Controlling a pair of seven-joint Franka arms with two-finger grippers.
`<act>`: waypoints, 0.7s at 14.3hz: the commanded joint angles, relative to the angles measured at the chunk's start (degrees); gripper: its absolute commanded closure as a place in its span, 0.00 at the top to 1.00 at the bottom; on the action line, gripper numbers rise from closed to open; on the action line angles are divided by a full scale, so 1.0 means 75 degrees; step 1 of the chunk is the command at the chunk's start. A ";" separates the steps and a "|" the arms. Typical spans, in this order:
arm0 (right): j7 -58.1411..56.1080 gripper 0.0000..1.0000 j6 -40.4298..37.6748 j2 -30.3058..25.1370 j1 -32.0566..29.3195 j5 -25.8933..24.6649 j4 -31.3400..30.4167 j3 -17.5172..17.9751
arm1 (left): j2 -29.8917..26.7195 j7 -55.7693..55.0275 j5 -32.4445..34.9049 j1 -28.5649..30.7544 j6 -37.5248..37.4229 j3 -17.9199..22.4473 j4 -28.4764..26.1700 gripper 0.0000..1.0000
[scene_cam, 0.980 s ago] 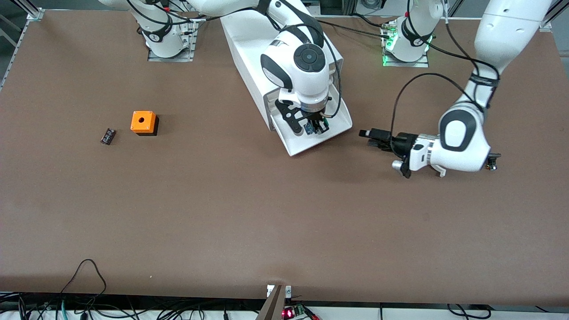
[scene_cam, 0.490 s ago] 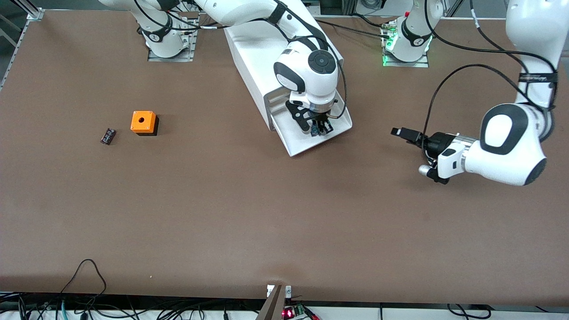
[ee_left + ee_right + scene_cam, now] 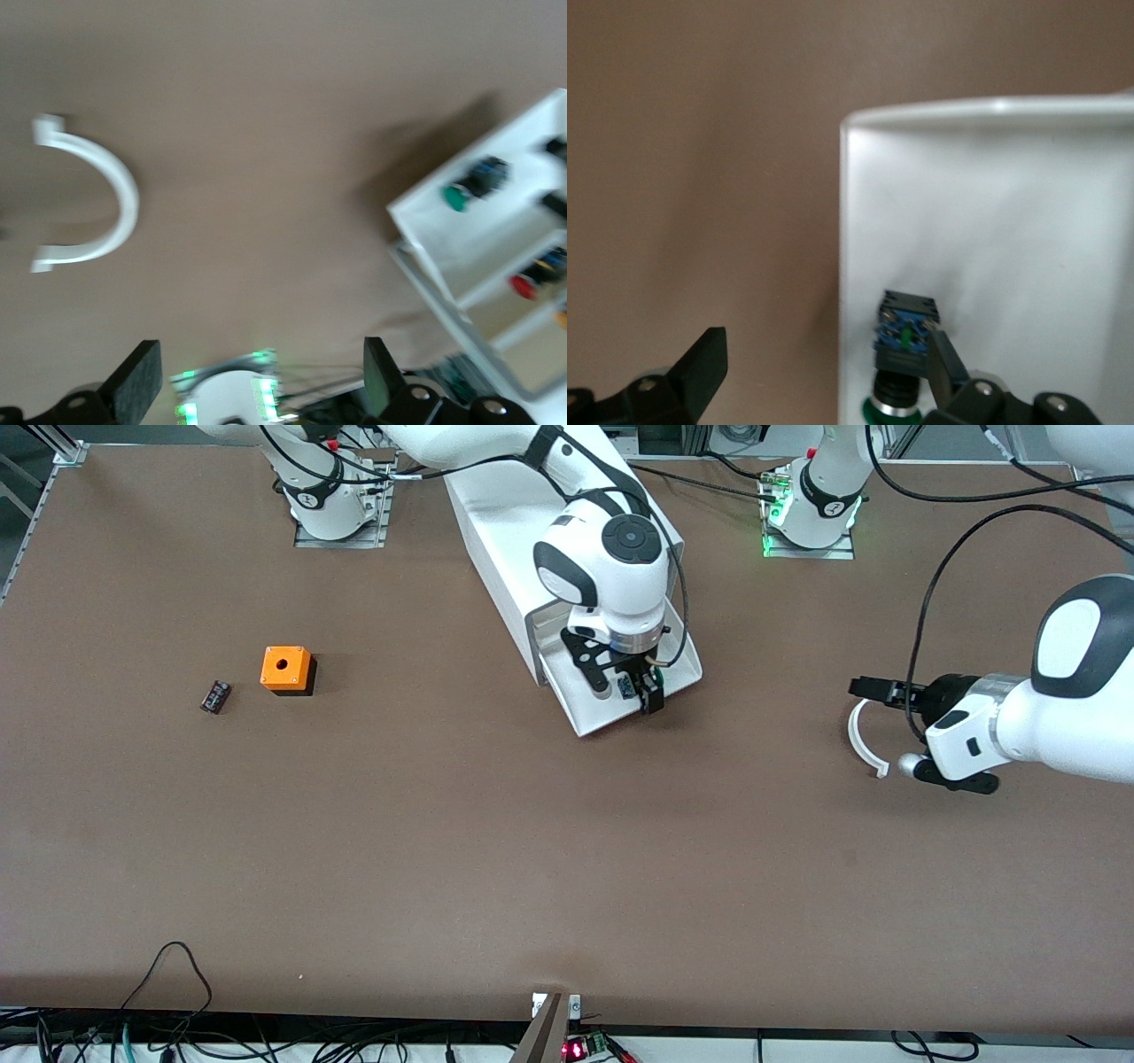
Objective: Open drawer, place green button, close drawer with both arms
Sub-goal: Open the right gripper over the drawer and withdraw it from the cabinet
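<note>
While the drawer [image 3: 620,691] stands pulled out of the white cabinet [image 3: 514,531], you see the button [image 3: 902,354] lying inside it near the front lip, green cap showing. Your right gripper [image 3: 640,689] hovers over the drawer with its fingers spread wide, one beside the button, gripping nothing. Your left gripper [image 3: 873,689] is well apart from the drawer toward the left arm's end, fingers wide and empty, over the table near a white curved piece [image 3: 859,735].
</note>
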 commanded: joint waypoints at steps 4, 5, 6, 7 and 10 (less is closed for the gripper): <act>-0.2206 1.00 -0.0981 -0.1321 -0.1554 0.1274 -0.0084 0.0193 | 0.0050 -0.0118 0.1649 -0.0438 -0.0114 0.0009 0.1287 1.00; -0.2779 1.00 -0.1250 -0.1485 -0.1765 0.1310 -0.0084 0.0193 | 0.0050 -0.0257 0.1661 -0.0496 -0.0102 0.0009 0.1288 1.00; -0.3586 1.00 -0.1612 -0.1626 -0.1965 0.1322 -0.0084 0.0181 | 0.0073 -0.0664 0.1638 -0.0543 -0.0079 0.0009 0.1172 1.00; -0.4359 1.00 -0.1929 -0.1789 -0.2210 0.1403 -0.0108 0.0181 | 0.0155 -0.1260 0.1545 -0.0636 0.0188 -0.0002 0.1136 1.00; -0.6633 1.00 -0.2760 -0.2247 -0.3158 0.2177 -0.0283 0.0088 | 0.0179 -0.3122 0.0948 -0.0836 0.1803 -0.0002 0.0190 1.00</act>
